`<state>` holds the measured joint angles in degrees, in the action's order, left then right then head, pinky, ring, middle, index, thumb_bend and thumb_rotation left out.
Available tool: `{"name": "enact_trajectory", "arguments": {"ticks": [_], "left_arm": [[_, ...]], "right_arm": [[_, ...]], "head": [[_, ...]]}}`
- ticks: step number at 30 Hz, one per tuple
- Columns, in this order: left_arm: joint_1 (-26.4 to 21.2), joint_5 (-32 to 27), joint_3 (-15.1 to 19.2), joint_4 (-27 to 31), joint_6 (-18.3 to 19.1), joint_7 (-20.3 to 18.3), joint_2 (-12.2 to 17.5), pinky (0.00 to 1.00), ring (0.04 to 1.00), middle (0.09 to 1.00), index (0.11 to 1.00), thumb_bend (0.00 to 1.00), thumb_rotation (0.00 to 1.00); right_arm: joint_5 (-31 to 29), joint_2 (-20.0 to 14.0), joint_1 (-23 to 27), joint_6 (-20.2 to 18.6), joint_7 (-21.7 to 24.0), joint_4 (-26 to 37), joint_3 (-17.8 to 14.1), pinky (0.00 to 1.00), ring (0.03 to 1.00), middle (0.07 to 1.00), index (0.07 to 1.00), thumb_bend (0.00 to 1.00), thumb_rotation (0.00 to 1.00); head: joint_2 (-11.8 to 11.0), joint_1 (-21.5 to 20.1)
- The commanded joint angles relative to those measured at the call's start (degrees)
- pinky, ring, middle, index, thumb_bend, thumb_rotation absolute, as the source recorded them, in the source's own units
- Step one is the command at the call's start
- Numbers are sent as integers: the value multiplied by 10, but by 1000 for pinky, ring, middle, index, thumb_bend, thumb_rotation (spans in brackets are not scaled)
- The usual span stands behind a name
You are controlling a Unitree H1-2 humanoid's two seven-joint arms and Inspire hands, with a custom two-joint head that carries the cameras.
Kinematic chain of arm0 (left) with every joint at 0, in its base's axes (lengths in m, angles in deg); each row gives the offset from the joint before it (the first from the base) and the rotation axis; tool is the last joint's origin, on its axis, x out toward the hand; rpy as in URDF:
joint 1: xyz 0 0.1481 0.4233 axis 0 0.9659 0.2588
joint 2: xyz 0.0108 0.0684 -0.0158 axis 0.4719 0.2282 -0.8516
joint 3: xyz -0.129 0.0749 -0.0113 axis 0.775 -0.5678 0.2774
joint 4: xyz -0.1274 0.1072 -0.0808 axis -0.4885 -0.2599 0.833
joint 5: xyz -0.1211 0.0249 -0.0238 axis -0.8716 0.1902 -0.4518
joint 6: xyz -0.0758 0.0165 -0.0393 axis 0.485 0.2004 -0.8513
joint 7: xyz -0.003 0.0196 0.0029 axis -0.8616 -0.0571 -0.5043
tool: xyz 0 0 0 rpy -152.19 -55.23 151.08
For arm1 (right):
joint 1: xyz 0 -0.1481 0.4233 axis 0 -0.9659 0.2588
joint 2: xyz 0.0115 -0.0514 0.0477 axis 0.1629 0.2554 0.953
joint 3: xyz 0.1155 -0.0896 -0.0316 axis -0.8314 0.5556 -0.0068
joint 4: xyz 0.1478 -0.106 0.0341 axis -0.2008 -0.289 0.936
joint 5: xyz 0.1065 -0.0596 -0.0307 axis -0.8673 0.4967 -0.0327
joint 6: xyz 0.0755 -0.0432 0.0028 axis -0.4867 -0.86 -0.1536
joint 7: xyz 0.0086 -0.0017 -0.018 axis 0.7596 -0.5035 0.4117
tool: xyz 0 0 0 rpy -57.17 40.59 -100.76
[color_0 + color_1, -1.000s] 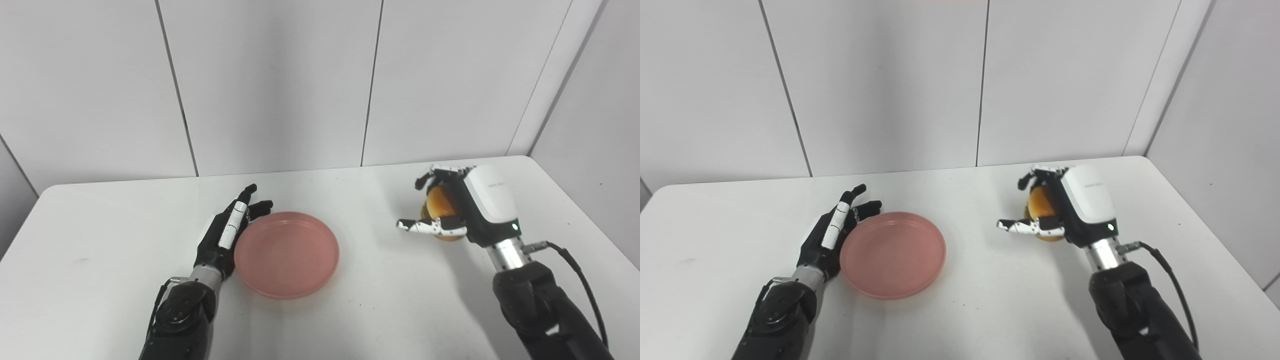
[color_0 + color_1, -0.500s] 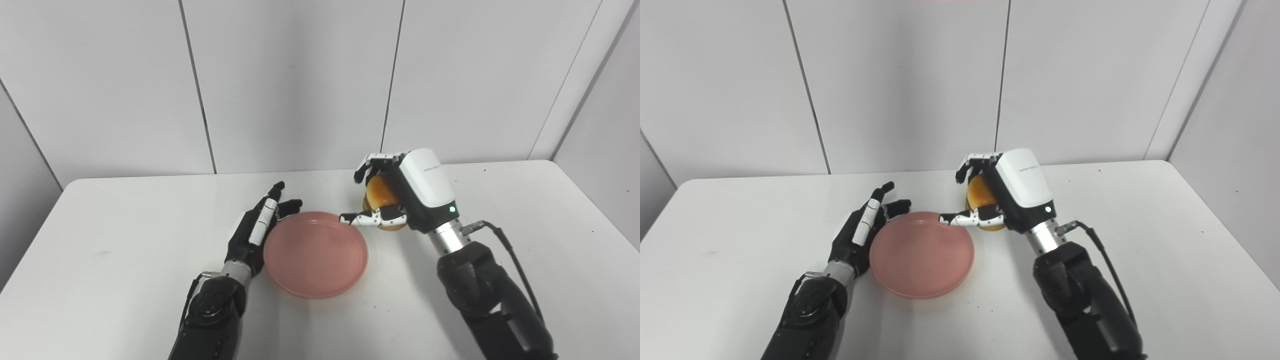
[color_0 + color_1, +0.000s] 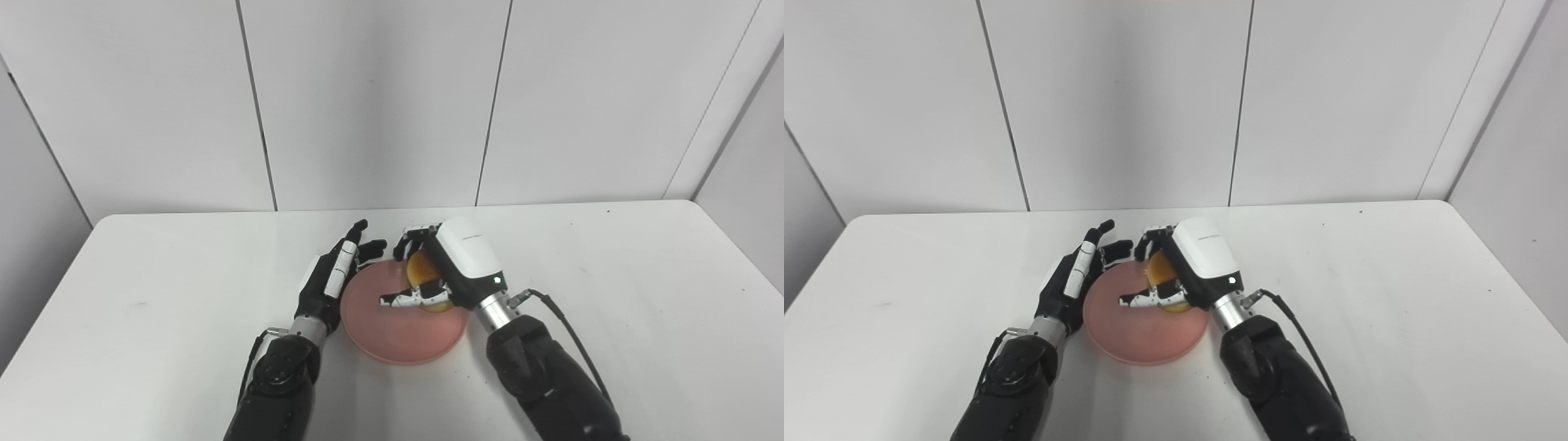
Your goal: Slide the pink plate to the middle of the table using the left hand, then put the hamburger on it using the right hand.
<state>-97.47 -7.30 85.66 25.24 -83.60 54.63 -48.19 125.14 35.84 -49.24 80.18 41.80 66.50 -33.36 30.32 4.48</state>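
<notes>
Left eye view: at frame centre, the right hand (image 3: 438, 275), fingers closed round the hamburger (image 3: 424, 277), hovers over the pink plate (image 3: 392, 331) on the white worktop (image 3: 153, 306). Placing is underway; lowering and releasing likely follow.

Right eye view: the left hand (image 3: 1075, 278), fingers spread and holding nothing, rests against the otherwise empty plate's left rim.

surface: white table (image 3: 153, 318) | on it: pink plate (image 3: 392, 340), near middle

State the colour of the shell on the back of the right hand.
White, on the right hand, which holds the hamburger. It shows best in the right eye view.
</notes>
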Motion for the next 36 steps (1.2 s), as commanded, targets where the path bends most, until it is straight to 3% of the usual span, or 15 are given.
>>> {"name": "enact_trajectory", "arguments": {"ticks": [1,9,10,12,15,16,19,26,30,32,36], "left_arm": [[-5,-6,5,-11,8,3,-5,802,827,783,897,859,916],[-3,-17,9,-5,8,-5,-5,798,842,863,884,847,989],[-3,-20,11,-5,11,-5,-6,800,849,871,886,860,994],[-3,-21,12,-5,12,-5,-6,802,853,875,887,867,996],[-1,-13,8,-4,1,-2,-5,768,873,905,905,877,1000],[0,-14,9,-2,-1,-2,-5,759,872,906,907,877,1000],[0,-22,13,1,0,-4,-8,758,836,855,905,896,1000],[0,-8,11,6,0,13,-9,701,803,811,887,914,1000],[-3,-4,7,1,0,13,-6,710,783,771,891,923,1000],[-2,-7,6,4,1,8,-5,715,779,759,901,918,1000],[-2,-21,12,5,10,-1,-7,754,775,743,891,909,1000]], "right_arm": [[0,7,37,24,-29,-2,2,206,264,326,388,543,383],[-10,24,43,28,-40,-70,23,266,325,381,432,516,431],[-10,24,44,30,-40,-77,26,279,338,393,440,510,497],[-9,23,45,30,-39,-84,31,287,346,401,445,506,536],[-9,22,45,30,-40,-90,37,334,407,481,552,532,779],[-10,21,44,34,-41,-91,38,341,416,493,568,538,811],[-14,19,44,39,-42,-93,42,379,464,546,620,579,948],[-12,9,42,40,-32,-83,51,426,516,613,713,660,1000],[-16,0,36,44,-27,-64,51,511,611,698,775,719,1000],[-12,-2,31,55,-47,-51,48,575,670,733,786,725,1000],[7,-2,23,57,-91,-28,41,610,708,758,780,753,1000]], "head": [[0,0],[4,-1],[4,-1],[3,-1],[3,0],[4,0],[4,-1],[5,-5],[6,-7],[6,-10],[6,-14]]}}
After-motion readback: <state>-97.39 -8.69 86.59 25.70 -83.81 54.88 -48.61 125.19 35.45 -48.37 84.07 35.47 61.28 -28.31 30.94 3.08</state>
